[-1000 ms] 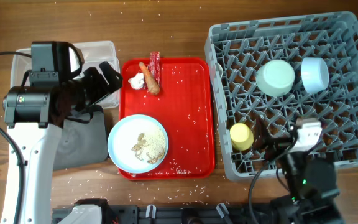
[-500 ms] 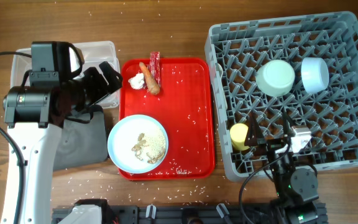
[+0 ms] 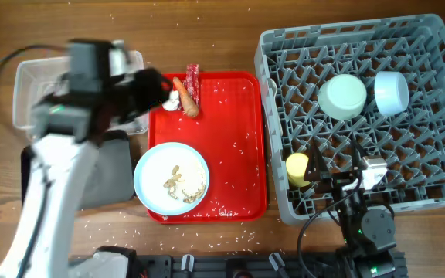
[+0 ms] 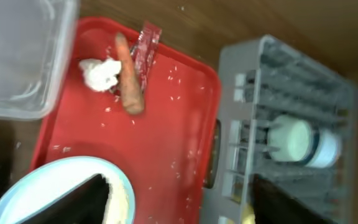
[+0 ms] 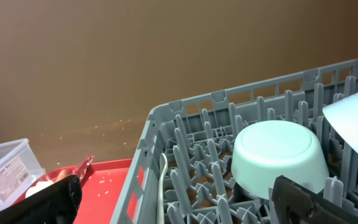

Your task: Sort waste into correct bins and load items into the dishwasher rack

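The pale-blue plate (image 3: pixel 171 179) with rice scraps lies on the red tray (image 3: pixel 230 139). The carrot (image 3: pixel 187 100), red wrapper (image 3: pixel 192 77) and white tissue (image 3: pixel 171 101) lie at the tray's far end. My left gripper (image 3: pixel 159 91) is open and empty, just left of the tissue. In the left wrist view the tissue (image 4: pixel 101 73), carrot (image 4: pixel 128 92), wrapper (image 4: pixel 145 50) and plate (image 4: pixel 55 183) lie ahead of the open jaws (image 4: pixel 185 211). The grey rack (image 3: pixel 416 46) holds the mint bowl (image 3: pixel 342 95), light-blue bowl (image 3: pixel 391 91), yellow cup (image 3: pixel 297 168) and white spoon (image 5: pixel 162 180). My right gripper (image 3: pixel 337 166) is open and empty over the rack's near edge.
The clear tub (image 3: pixel 29 85) stands left of the red tray, and the black tray (image 3: pixel 103 181) lies in front of it under my left arm. Rice grains are scattered on the red tray and the wooden table (image 3: pixel 222 38).
My left arm has swung right, from over the clear tub to the far end of the red tray beside the tissue. The right arm moved down a little a second ago and has held still since.
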{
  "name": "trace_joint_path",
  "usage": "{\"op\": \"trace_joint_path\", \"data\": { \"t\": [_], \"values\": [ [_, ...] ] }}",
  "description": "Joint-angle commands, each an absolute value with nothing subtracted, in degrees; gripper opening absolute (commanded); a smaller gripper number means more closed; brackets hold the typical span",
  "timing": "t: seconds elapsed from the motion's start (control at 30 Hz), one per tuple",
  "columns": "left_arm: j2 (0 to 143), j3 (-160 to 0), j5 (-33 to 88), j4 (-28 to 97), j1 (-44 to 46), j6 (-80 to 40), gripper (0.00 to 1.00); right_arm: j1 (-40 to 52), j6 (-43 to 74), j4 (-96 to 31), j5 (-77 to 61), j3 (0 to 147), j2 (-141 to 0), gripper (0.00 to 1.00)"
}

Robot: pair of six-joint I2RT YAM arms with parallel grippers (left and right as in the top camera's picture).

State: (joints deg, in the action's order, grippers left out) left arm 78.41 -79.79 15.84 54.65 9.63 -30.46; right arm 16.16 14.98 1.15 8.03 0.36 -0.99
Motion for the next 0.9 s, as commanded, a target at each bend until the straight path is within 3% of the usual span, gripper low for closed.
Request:
{"op": "trace_joint_path", "data": {
  "t": [0.0,0.13,0.23,0.4,0.5,0.6,0.73,0.8,0.87],
  "values": [
    [89.41,-79.61,-4.21,52.86,22.31,-36.97,0.67,15.88,15.42,1.3,8.6,0.3,-0.27,0.99],
    [101.71,-79.61,-17.23,48.12,27.99,-45.98,0.64,15.88,15.44,1.3,8.6,0.3,-0.27,1.0],
    [109.16,-79.61,-17.67,45.78,26.96,-48.71,0.56,15.88,15.44,1.3,8.6,0.3,-0.27,1.0],
    [115.15,-79.61,-16.88,43.33,23.7,-48.86,0.57,15.88,15.44,1.3,8.6,0.3,-0.27,1.0],
    [115.33,-79.61,-13.98,41.21,23.07,-48.42,0.45,15.88,15.44,1.3,8.6,0.3,-0.27,1.0],
    [116.14,-79.61,-13.98,40.58,23.79,-48.25,0.47,15.88,15.44,1.3,8.6,0.3,-0.27,1.0],
    [118.08,-79.61,-13.91,40.45,23.88,-45.6,0.41,15.88,15.44,1.3,8.6,0.3,-0.27,1.0],
    [118.19,-79.61,-13.65,40.69,23.88,-44.95,0.28,15.88,15.44,1.3,8.6,0.3,-0.27,1.0],
    [117.19,-79.79,-11.31,41.1,23.73,-43.35,0.07,15.88,15.44,1.3,8.6,0.3,-0.27,1.0]
  ]
}}
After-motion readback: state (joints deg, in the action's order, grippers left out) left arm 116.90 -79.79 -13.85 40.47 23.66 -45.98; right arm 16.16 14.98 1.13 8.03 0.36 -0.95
